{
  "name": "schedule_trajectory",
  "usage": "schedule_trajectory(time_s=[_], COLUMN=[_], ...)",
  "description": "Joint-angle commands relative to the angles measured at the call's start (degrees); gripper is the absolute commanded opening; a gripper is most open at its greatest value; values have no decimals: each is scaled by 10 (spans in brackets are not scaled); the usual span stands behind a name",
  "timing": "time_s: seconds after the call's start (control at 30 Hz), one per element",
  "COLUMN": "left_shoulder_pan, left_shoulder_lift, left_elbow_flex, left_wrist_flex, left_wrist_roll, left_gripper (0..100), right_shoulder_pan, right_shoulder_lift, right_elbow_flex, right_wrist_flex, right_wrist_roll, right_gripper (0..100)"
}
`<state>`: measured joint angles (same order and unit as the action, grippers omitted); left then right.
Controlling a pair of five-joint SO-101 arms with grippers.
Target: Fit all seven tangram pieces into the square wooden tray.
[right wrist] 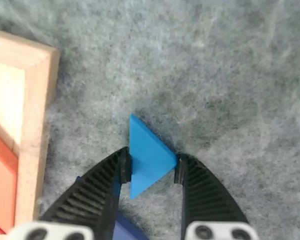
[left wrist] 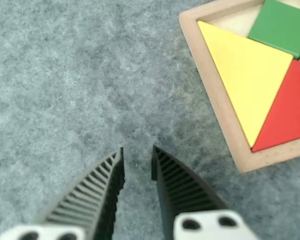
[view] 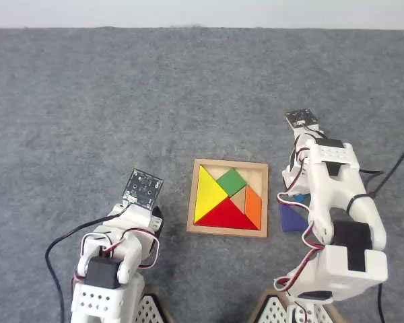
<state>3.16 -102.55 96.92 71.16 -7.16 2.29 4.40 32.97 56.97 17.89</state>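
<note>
My left claw [left wrist: 137, 151] points down at the grey mat [left wrist: 65, 75]. Its two fingers are only slightly parted, with nothing between them. That arm sits folded low at the near left, short of the near left corner of the square wooden tray [left wrist: 217, 105].

My right arm stretches forward along the tray's right side with the wrist bent down. There my right claw [right wrist: 151, 161] pinches a light blue triangle [right wrist: 147, 150], one finger pressed against each side. I can't tell whether the triangle is lifted off the mat. Close under that wrist, a dark blue piece [view: 291, 219] lies on the mat just beside the tray's right rim.

Farther in, the tray holds a yellow triangle [view: 207, 195] at the left and a red triangle [view: 227, 215] along the near edge. A green square [view: 231, 182] sits toward the far side, and an orange piece [view: 254, 206] rests against the right wall. Bare wood shows in the far right corner.
</note>
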Motion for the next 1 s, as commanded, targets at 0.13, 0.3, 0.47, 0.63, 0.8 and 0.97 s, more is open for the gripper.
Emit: schedule_trajectory(time_s=[0.13, 0.3, 0.47, 0.63, 0.8, 0.97], left_shoulder_pan=[1, 1, 1, 1, 1, 1], left_shoulder_lift=[-1, -1, -1, -1, -1, -1], left_elbow_flex=[-4, -4, -4, -4, -4, -4], left_wrist_flex=[3, 3, 3, 3, 3, 3], left_wrist_roll=[4, 4, 4, 4, 4, 4], left_gripper=[88, 88, 88, 88, 88, 88], right_shoulder_pan=[-72, -148, -208, -225, -254, -294], right_shoulder_lift=[-149, -197, -184, -127, -44, -6], right_elbow_flex=[-28, -31, -79, -162, -217, -240], right_wrist_flex=[56, 73, 102, 133, 147, 145], right_wrist_roll=[0, 21, 32, 33, 68, 81], right_gripper=[84, 86, 86, 87, 84, 83])
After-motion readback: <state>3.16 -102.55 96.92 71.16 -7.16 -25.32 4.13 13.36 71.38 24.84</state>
